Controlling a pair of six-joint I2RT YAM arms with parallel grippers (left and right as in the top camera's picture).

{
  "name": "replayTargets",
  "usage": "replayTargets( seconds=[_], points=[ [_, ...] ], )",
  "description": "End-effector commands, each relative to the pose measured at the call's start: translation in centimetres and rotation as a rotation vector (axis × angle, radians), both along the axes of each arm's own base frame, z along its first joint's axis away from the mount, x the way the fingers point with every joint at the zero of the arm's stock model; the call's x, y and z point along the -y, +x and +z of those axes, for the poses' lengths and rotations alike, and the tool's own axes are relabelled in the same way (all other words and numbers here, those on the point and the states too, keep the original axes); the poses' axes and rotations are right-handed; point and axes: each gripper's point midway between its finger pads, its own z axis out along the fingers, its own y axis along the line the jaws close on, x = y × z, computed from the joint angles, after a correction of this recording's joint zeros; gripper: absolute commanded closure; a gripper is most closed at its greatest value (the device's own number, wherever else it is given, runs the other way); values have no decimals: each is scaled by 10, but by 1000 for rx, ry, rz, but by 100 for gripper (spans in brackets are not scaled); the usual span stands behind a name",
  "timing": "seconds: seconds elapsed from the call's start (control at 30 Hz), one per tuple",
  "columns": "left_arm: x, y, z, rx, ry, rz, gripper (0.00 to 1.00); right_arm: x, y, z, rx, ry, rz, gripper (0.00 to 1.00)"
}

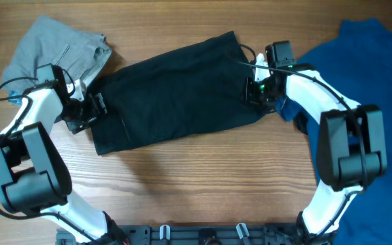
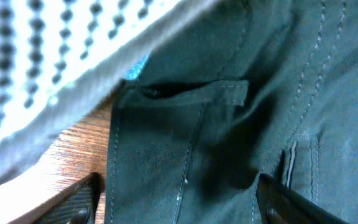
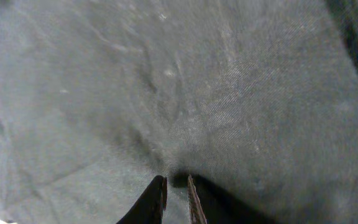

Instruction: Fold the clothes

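Note:
The black shorts (image 1: 175, 88) lie spread across the middle of the table. My left gripper (image 1: 94, 109) is at their left end. In the left wrist view it (image 2: 179, 202) is open wide, with stitched black cloth (image 2: 185, 155) between the fingers and a pale mesh band (image 2: 48, 56) above. My right gripper (image 1: 257, 90) is at the shorts' right end. In the right wrist view its fingers (image 3: 176, 190) are pinched together on a pucker of the black fabric (image 3: 185, 93). A grey garment (image 1: 60, 44) lies at the far left and a blue T-shirt (image 1: 366, 61) at the right.
Bare wooden table (image 1: 203, 184) runs along the front of the shorts and shows beside them in the left wrist view (image 2: 73, 149). The arm bases (image 1: 203, 235) stand at the front edge.

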Motion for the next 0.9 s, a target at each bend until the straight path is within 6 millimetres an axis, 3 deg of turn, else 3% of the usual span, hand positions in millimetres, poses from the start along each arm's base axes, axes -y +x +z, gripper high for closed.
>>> replayTargets(
  seconds=[0.0, 0.07, 0.17, 0.23, 0.3, 0.33, 0.4, 0.47, 0.6, 0.67, 0.77, 0.87],
  points=[
    [40, -15, -30, -86, -79, -89, 70, -3, -3, -13, -28, 14, 23, 84],
    [52, -20, -30, -114, -65, -130, 96, -4, -1, -13, -19, 15, 23, 84],
    [34, -36, -9, -231, 15, -117, 96, -4, -1, -9, -15, 16, 23, 84],
    [5, -37, 40, -302, 117, -93, 96, -4, 0, -2, -1, 18, 23, 84],
    [-15, -14, 115, -253, 196, -76, 96, -4, 2, 10, 24, 21, 23, 84],
    [-13, 2, 145, -180, 196, -75, 96, -4, 3, 14, 36, 23, 24, 84],
    [9, 28, 185, -39, 145, -102, 96, -3, 6, 20, 54, 15, 20, 84],
    [68, 53, 211, 94, -14, -152, 96, 2, 8, 20, 46, 18, -8, 84],
    [136, 73, 220, 207, -55, -303, 96, 14, 11, 20, 27, 24, -69, 83],
    [166, 74, 213, 202, -9, -333, 96, 16, 9, 19, 17, 22, -71, 83],
    [209, 80, 189, 177, 3, -360, 96, 16, 8, 19, 11, 21, -71, 83],
    [262, 82, 149, 128, -14, -425, 96, 16, 8, 19, 11, 21, -71, 83]
  ],
)
